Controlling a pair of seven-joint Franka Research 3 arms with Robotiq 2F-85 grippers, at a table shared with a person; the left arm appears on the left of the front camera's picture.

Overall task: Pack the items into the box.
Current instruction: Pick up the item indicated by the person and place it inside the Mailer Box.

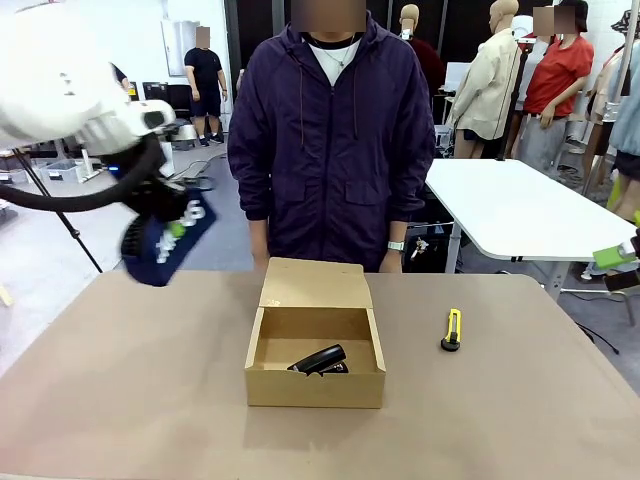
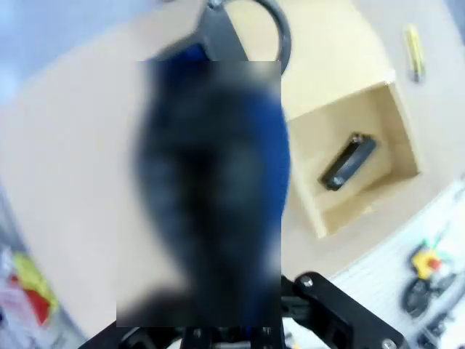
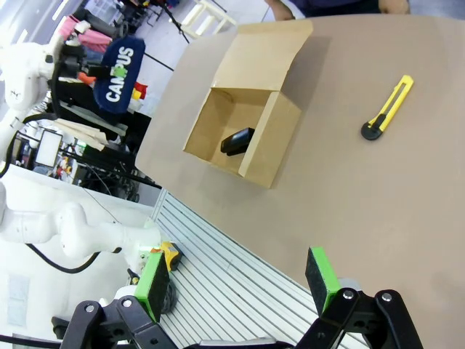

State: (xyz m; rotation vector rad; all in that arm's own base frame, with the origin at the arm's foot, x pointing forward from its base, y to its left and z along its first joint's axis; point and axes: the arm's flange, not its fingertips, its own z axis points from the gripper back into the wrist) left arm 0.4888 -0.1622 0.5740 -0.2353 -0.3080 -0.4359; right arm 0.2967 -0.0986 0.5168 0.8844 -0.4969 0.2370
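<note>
My left gripper [image 1: 176,228] is shut on the navy "CAMPUS" zip pouch [image 1: 165,243], held in the air above the table's far left; the pouch [image 3: 120,75] also hangs at the upper left of the right wrist view. In the left wrist view the pouch [image 2: 211,189] is a dark blue blur close to the lens. The brown cardboard box [image 1: 315,357] stands open at mid-table, flap lid tipped back toward the person, with the black stapler-like tool [image 1: 320,360] inside. The yellow-and-black utility knife [image 1: 453,329] lies on the table right of the box. My right gripper [image 3: 240,283] is open, off the table's right edge.
A person in a dark purple jacket [image 1: 330,140] stands at the far side, just behind the box. A white table [image 1: 520,205] stands at the back right. The brown tabletop [image 1: 130,380] has free room left and right of the box.
</note>
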